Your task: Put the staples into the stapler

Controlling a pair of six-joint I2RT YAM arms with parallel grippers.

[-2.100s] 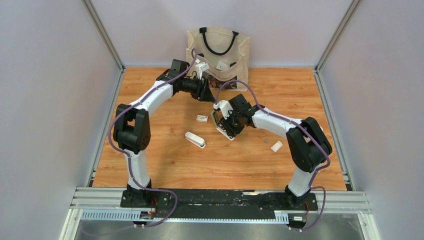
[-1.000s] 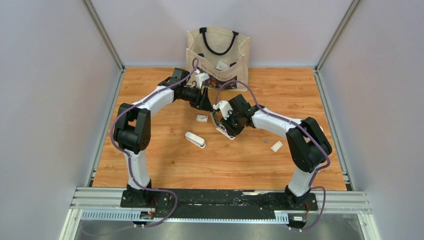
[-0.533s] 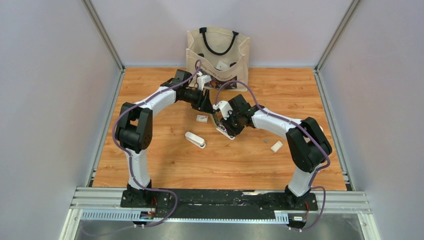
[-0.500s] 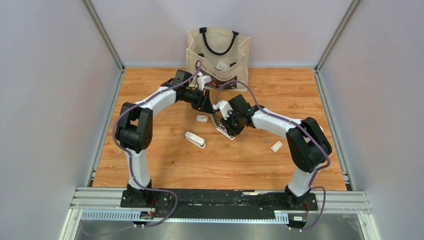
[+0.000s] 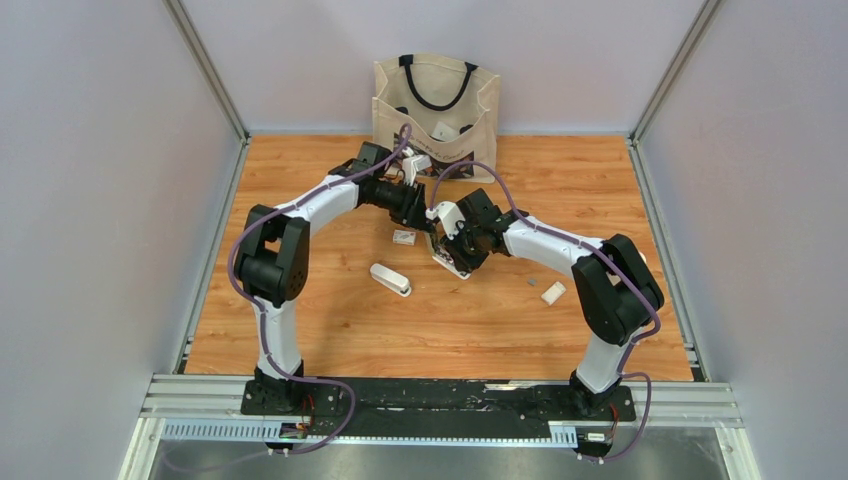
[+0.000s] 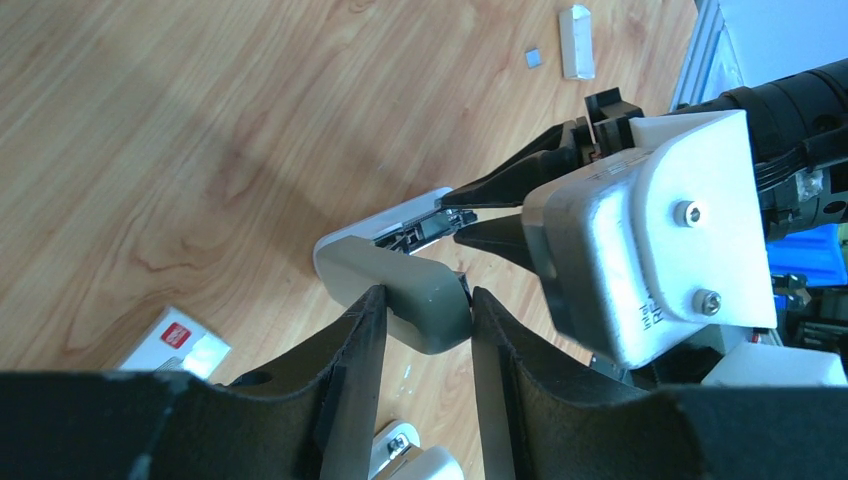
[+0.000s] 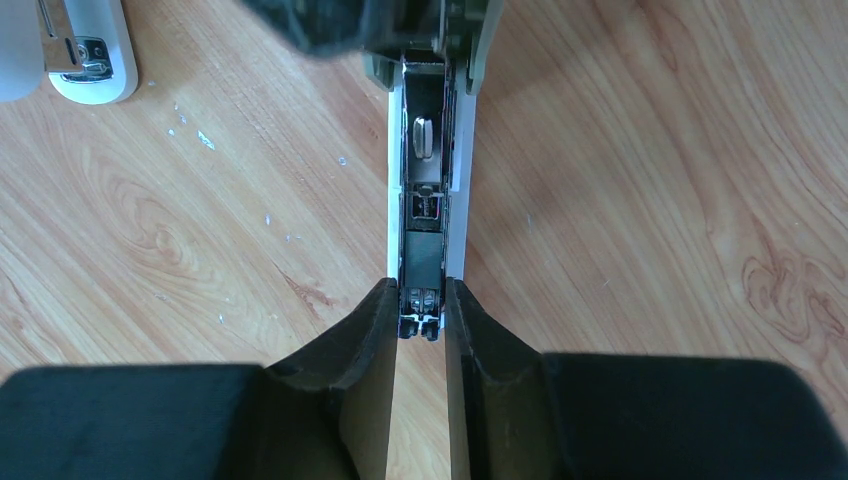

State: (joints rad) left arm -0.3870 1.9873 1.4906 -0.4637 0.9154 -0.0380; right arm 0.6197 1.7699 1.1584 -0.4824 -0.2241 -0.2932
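Both arms are meeting over the middle of the tabletop (image 5: 330,330), sharing one stapler (image 6: 372,258) between them. The right hand (image 7: 421,300) is clenched tight on the front end of the open stapler's metal magazine, its two fingers pinching the rail from either side. The left hand (image 6: 428,297) is grasping the rounded grey-green free end of the same stapler's raised top cover, and its pads look pressed against both sides. The staples (image 5: 531,283), a tiny grey strip, are lying loose on the wood out to the right. They are well apart from the stapler and just beside a small white block (image 5: 553,292). A second stapler (image 5: 390,279), white, is lying flat nearer the arm bases. A small red-and-white box (image 5: 404,237) is sitting between it and the left hand. A cream tote bag (image 5: 437,100) is standing against the back wall.
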